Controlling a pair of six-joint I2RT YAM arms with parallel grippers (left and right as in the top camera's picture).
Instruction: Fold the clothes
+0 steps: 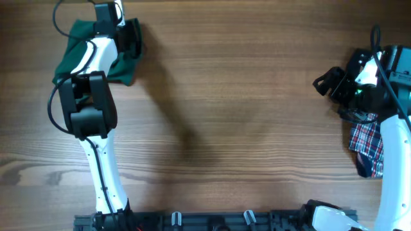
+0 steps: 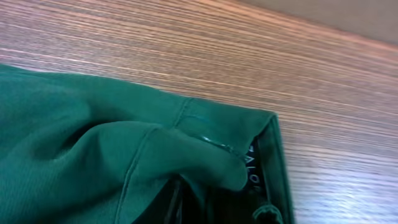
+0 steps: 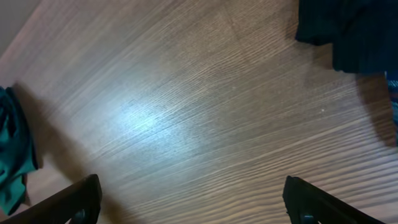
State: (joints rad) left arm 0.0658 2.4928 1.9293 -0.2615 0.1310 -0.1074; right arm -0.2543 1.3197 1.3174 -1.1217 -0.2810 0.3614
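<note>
The clothes point(image 1: 67, 54), a plain dark green garment, lie crumpled at the table's far left corner, partly under my left arm. My left gripper point(image 1: 130, 40) sits on the garment's right edge. In the left wrist view the green fabric point(image 2: 81, 137) fills the lower frame. A fold with a collar label bunches up into the dark jaws, which the cloth hides, and they look shut on it. My right gripper point(image 1: 324, 82) hovers at the far right, open wide over bare wood point(image 3: 193, 205), its fingertips point(image 3: 81, 199) far apart. A strip of the clothes point(image 3: 12, 155) shows at the left edge.
A red-white-blue plaid cloth point(image 1: 367, 138) lies at the right edge beside my right arm, with a dark navy garment point(image 1: 365, 168) under it. The navy garment point(image 3: 348, 31) also shows at the top right of the right wrist view. Bare wooden tabletop point(image 1: 231, 115) lies between the arms.
</note>
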